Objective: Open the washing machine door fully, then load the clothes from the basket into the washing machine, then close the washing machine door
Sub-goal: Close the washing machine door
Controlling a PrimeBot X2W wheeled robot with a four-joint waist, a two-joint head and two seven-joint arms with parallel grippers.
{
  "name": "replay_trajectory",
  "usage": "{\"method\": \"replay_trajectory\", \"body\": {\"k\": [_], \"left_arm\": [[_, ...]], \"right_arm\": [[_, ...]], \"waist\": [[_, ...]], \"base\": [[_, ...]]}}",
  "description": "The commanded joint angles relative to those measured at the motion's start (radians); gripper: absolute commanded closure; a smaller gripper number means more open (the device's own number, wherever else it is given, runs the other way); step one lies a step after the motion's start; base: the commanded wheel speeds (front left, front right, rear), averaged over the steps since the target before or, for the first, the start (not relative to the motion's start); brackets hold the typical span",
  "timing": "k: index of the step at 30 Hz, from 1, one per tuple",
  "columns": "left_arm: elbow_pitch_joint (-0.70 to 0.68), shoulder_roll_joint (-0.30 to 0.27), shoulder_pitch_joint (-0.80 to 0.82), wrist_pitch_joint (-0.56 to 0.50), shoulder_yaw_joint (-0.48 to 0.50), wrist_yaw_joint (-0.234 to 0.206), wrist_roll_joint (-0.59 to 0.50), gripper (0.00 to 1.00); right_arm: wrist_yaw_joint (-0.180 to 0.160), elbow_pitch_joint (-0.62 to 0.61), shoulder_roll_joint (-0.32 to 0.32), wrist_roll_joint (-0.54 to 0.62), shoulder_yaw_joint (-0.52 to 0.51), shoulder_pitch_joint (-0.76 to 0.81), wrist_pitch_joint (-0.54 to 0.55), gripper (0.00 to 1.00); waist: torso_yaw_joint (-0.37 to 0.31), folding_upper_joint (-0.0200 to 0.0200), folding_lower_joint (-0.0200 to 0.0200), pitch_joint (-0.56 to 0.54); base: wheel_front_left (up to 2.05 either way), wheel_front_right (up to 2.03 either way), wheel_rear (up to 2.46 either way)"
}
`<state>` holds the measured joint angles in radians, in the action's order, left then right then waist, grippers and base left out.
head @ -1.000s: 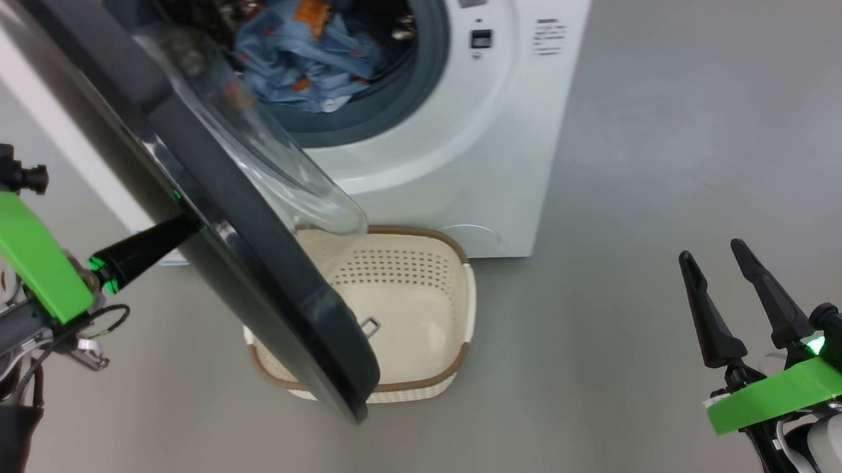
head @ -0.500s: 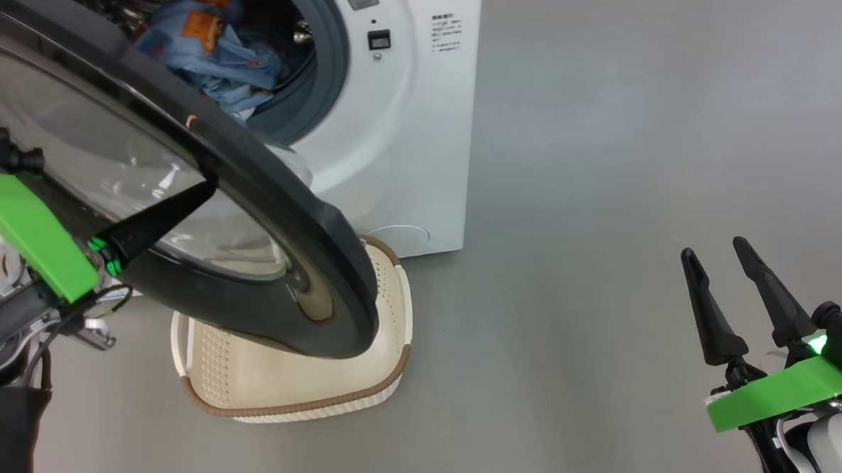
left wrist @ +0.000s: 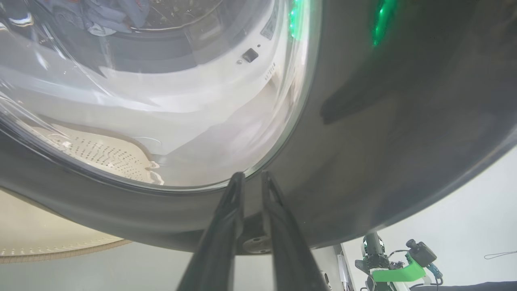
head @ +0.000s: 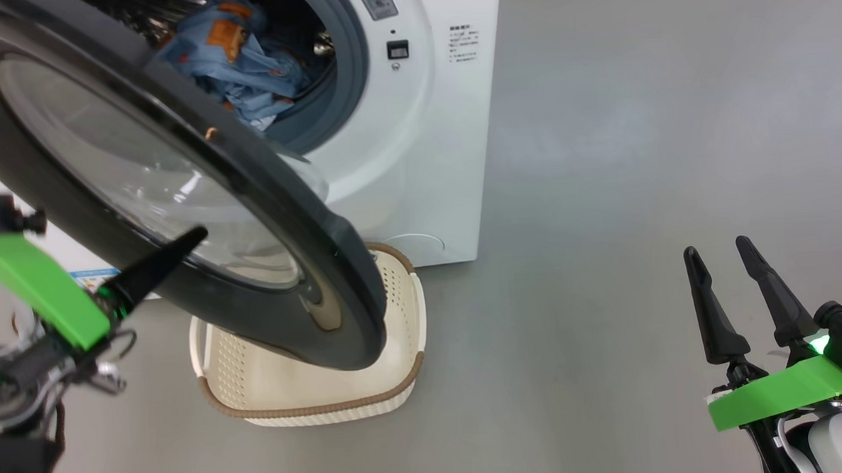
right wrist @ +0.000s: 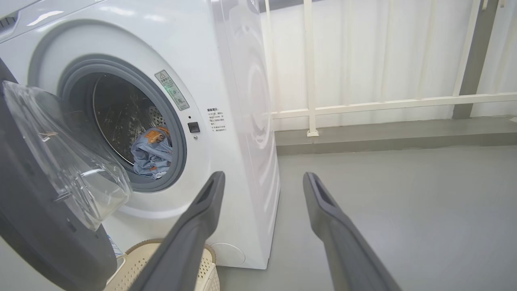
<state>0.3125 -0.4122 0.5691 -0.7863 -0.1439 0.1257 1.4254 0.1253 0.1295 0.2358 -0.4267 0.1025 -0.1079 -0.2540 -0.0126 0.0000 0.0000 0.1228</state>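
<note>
Toward the upper left of the head view, the washing machine stands with its steel drum exposed, and the clothes, light-blue cloth with orange-brown prints, lie heaped inside it against the grey gasket. Below, the basket sits on the floor just before the machine's front; the part of its cream bottom that shows is bare, the rest hidden behind the washing machine door. That door stands partly swung out, its black rim hanging over the basket's back and middle and its domed glass turned toward the drum. At the lower left, the left gripper has its fingers drawn narrow with only a slit between them, holding nothing, tips at the outer face of the door where rim meets glass; whether they touch it cannot be told. At the lower right, the right gripper is spread wide and empty, well apart from machine and basket. Grey floor lies open across the right half, and a white railing bounds it beyond the machine.
</note>
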Motion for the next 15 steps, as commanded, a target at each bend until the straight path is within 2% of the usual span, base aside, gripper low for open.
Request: {"method": "replay_trajectory", "body": {"k": [1,3,11,15], "left_arm": [[-0.021,-0.049,-0.003,0.017,0.046,0.005,-0.013,0.59],[-0.021,-0.048,-0.037,0.048,0.049,0.005,-0.017,0.0],[-0.018,-0.042,-0.165,0.172,0.055,0.005,-0.024,0.0],[-0.012,-0.04,-0.227,0.27,0.063,0.005,-0.033,0.0]], "right_arm": [[0.005,-0.022,0.014,0.014,0.023,0.014,-0.008,0.0],[0.005,-0.021,0.015,0.013,0.023,0.019,-0.008,0.0],[0.005,-0.019,0.013,0.011,0.026,0.033,-0.008,0.0],[0.005,-0.019,0.013,0.011,0.026,0.042,-0.008,0.0]], "waist": [[0.01,0.0,0.0,-0.01],[0.016,0.0,0.0,-0.019],[0.03,0.0,0.0,-0.038],[0.036,0.0,0.0,-0.046]], "base": [[0.0,0.0,0.0],[0.0,0.0,0.0],[0.0,0.0,0.0],[0.0,0.0,0.0]]}}
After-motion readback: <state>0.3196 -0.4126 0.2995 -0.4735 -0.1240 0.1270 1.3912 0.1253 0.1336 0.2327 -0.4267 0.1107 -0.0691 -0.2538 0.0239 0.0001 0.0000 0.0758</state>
